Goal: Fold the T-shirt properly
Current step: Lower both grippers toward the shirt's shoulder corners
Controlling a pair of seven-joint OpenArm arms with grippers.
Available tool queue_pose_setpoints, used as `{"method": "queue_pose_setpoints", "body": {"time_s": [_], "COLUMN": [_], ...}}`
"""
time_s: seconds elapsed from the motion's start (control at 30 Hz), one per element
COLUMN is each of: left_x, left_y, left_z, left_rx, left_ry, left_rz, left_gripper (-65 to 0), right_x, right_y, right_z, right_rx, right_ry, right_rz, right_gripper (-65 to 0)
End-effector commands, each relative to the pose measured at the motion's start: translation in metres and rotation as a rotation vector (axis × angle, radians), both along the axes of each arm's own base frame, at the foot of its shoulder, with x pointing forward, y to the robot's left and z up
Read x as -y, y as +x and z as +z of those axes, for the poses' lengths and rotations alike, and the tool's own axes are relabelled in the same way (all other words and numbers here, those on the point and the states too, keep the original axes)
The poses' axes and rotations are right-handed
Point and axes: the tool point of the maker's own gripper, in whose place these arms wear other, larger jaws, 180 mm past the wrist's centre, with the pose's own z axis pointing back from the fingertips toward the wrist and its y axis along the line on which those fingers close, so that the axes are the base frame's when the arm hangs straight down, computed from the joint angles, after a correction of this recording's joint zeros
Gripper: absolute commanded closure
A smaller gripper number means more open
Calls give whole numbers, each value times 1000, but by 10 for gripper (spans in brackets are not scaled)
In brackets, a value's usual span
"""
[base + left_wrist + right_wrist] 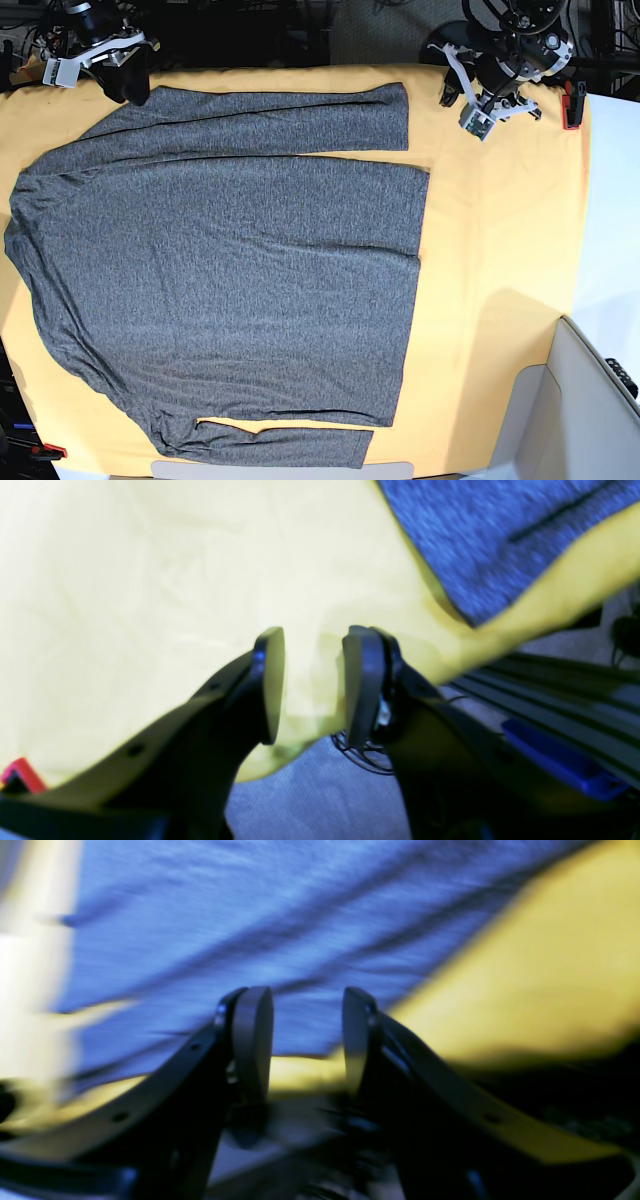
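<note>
One T-shirt (220,260), heathered dark grey with two long sleeves, lies flat on the counter (500,250), which is covered by one yellow-orange cloth (490,300). In the base view the shirt fills the area from 9 o'clock to the centre; one sleeve is folded along its 12 o'clock edge, the other along its 6 o'clock edge.

Two arms stand at the 12 o'clock edge of the counter. The left fingers (312,685) are apart with nothing between them, above bare cloth, with a corner of the shirt at 1 o'clock in the left wrist view; in the base view this gripper (490,100) sits near 1 o'clock, clear of the shirt. The right fingers (307,1040) are likewise apart and empty, over wrinkled shirt fabric in a blurred right wrist view; in the base view this gripper (120,70) sits at 11 o'clock, at the shirt's corner.

Two red clamps (572,105) show at the cloth's edges, one at 1 o'clock, one (45,452) at 7 o'clock. A white surface (610,220) adjoins at 3 o'clock. Dark equipment and cables lie beyond the 12 o'clock edge.
</note>
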Motion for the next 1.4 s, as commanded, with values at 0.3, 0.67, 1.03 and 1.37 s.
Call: {"method": "queue_pose_setpoints", "body": {"time_s": [0.3,0.67,1.03,1.37], "left_x": [-7,-5,-7,-10], "left_y": [20,19,21,27], "left_z": [11,9,9,11], "left_rx": [33,22,16,11], "left_ry": [31,34,44,60], "left_rz": [2,-4,-2,3], "left_gripper": [-199,-199,-199,-199], "right_x": [66,105,113,93], "right_y": [9,-15,7,39], "right_z": [-12,-51,-57,-51], "right_rx": [31,-65,-83,-42], "right_ry": [282,353,422,468], "right_rz": [-263,-432,-529,-464], "right_gripper": [-224,-223,-222,-222]}}
